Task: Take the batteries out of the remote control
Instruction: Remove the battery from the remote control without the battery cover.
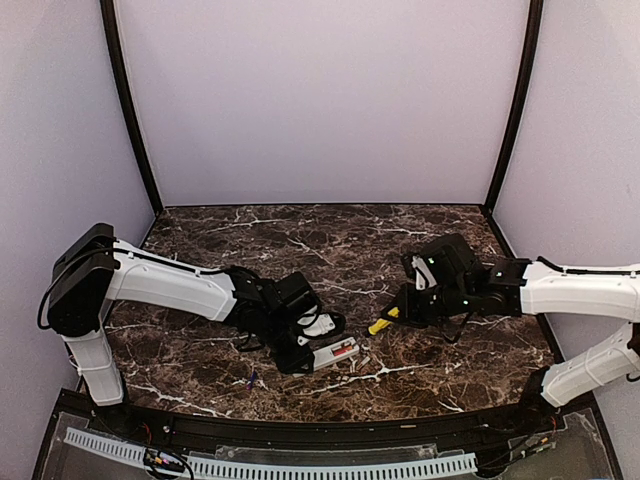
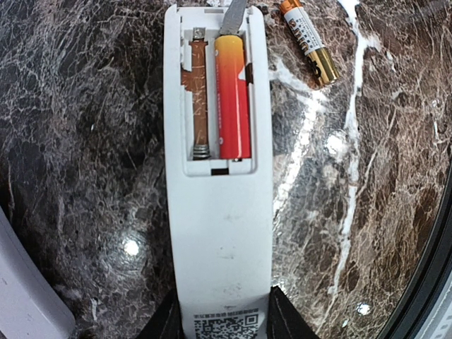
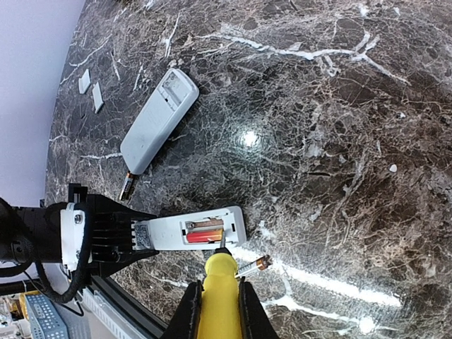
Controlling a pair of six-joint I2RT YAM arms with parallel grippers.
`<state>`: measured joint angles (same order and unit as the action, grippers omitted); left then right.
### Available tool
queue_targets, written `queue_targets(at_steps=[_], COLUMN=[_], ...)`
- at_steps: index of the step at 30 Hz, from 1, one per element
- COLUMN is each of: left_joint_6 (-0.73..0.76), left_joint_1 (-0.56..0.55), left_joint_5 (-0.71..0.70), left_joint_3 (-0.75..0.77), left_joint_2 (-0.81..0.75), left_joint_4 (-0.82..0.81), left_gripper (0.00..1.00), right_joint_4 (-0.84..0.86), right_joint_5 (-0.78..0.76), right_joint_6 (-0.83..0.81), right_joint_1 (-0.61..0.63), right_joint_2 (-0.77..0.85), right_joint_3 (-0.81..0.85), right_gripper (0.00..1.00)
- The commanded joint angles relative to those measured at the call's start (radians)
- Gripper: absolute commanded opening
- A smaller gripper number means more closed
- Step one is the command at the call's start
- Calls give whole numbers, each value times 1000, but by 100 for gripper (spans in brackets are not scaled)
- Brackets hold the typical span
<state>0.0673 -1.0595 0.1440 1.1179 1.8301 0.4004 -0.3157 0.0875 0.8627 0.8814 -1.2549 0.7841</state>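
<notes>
Dark marbled table (image 1: pixel 330 240), two robot arms reaching in from either side. On the left, the left gripper (image 2: pixel 224 312) clamped on the lower end of a white remote (image 2: pixel 220 233) lying back-up, battery compartment uncovered. In the compartment's right-hand slot, a red-orange battery (image 2: pixel 233 99) seated; left-hand slot (image 2: pixel 200 92) bare, spring showing. On the right, the right gripper (image 3: pixel 219 300) clenched around a yellow-handled screwdriver (image 3: pixel 219 268), metal tip (image 2: pixel 233 14) at the top end of the seated cell, contact impossible to confirm. Just beside the remote's open end, a loose battery (image 2: pixel 308 42) in gold and orange, flat on the table, not touching the remote. Farther off in the right wrist view: a second white remote (image 3: pixel 159 120) lying alone, what looks like another battery (image 3: pixel 128 187) near its lower end, and two small white covers (image 3: pixel 85 81) (image 3: pixel 97 97) side by side close to the wall.
</notes>
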Motion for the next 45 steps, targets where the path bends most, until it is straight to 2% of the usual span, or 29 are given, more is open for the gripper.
queue_targets(at_steps=[1,12,21,45], left_joint_6=[17,17,17,17], left_joint_1=[-14,-16,-17,-17], left_joint_5=[-6,-2,-1,-6], left_joint_3=[0,4,5,14], left_joint_2=[17,23,28,42], left_joint_4=[35,37,41,51], left_gripper=[36,33,32,31], right_joint_4=[92,280,360,371], right_joint_5=[90,276,349,381], right_joint_6=[47,149,193,220], right_joint_1=[-28,-115,-135,-151], right_joint_2=[-7,34,44,95], right_joint_3=[-50,-148,-162,-148], right_gripper=[0,0,0,0])
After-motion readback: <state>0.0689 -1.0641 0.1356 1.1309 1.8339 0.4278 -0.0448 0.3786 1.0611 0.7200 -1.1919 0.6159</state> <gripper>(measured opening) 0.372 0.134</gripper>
